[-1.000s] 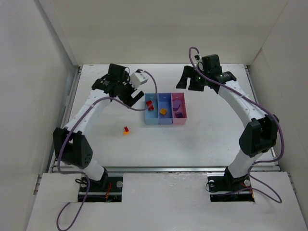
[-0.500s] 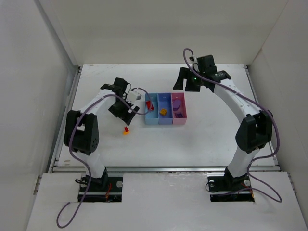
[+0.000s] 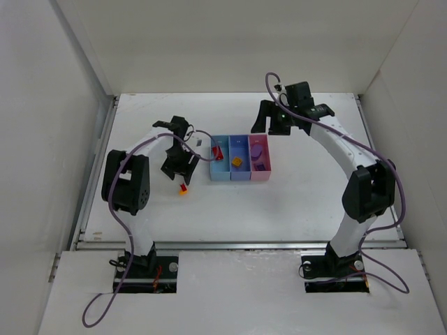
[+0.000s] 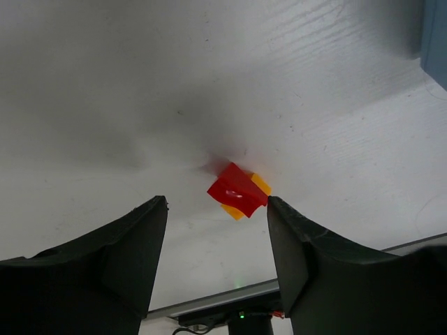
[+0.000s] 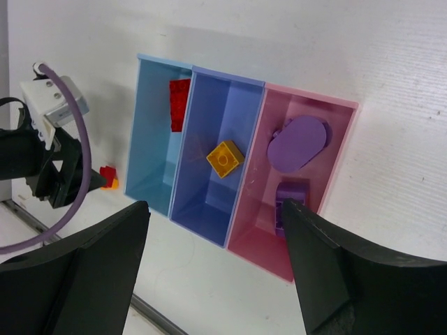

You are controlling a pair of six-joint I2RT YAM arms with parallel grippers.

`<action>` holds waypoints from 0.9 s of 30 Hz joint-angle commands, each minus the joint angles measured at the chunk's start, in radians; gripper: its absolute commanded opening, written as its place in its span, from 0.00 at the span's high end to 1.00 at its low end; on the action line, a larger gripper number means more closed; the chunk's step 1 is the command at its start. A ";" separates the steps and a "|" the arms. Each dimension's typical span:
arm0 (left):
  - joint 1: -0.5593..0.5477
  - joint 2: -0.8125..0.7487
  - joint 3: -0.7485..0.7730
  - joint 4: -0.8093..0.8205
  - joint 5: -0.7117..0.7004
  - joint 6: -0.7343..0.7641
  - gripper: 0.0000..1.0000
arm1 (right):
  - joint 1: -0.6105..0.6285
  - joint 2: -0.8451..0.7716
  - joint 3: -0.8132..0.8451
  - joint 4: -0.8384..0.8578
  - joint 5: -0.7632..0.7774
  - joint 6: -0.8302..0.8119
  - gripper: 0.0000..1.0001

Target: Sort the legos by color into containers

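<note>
- Your left claw (image 4: pixel 216 209) hangs spread over the table (image 4: pixel 105 84), one finger on either side of the loose red brick (image 4: pixel 236 187), neither touching it.
- That brick lies outside the light blue bin (image 5: pixel 150 160), near it. An orange piece (image 4: pixel 260 183) seems stuck beneath it, though I can't be sure.
- Centre the brick before you pinch; it sits closer to one finger.
- It lies cornerwise, so turn to meet its flat faces.
- Your right claw (image 5: pixel 213 209) hovers spread and empty over the row of bins (image 5: pixel 314 98).

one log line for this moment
left gripper: jaws open, aimed at red-orange lego on table | right gripper: open, facing containers
</note>
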State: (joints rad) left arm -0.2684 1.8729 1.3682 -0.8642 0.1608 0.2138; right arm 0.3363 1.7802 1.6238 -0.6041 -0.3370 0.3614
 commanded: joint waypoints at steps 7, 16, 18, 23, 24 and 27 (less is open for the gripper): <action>-0.011 0.083 -0.021 -0.010 -0.009 -0.045 0.55 | 0.013 -0.087 -0.050 0.015 0.027 0.005 0.18; -0.011 0.072 -0.038 -0.013 0.000 -0.044 0.68 | 0.023 -0.087 -0.039 0.015 0.036 0.014 0.18; -0.011 0.081 0.001 -0.041 0.000 -0.044 0.68 | 0.023 -0.077 -0.027 0.015 0.036 0.014 0.18; 0.000 0.109 0.068 -0.102 -0.010 0.005 0.48 | 0.023 -0.047 0.008 -0.005 0.036 0.005 0.17; 0.000 0.118 0.086 -0.120 -0.020 0.027 0.48 | 0.023 -0.047 0.018 -0.005 0.036 0.005 0.17; 0.000 0.131 0.144 -0.157 -0.006 0.148 0.38 | 0.023 -0.038 0.018 -0.005 0.036 0.005 0.17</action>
State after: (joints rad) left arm -0.2733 2.0079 1.4429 -0.9413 0.1493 0.2420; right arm 0.3492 1.7409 1.5951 -0.6159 -0.3099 0.3695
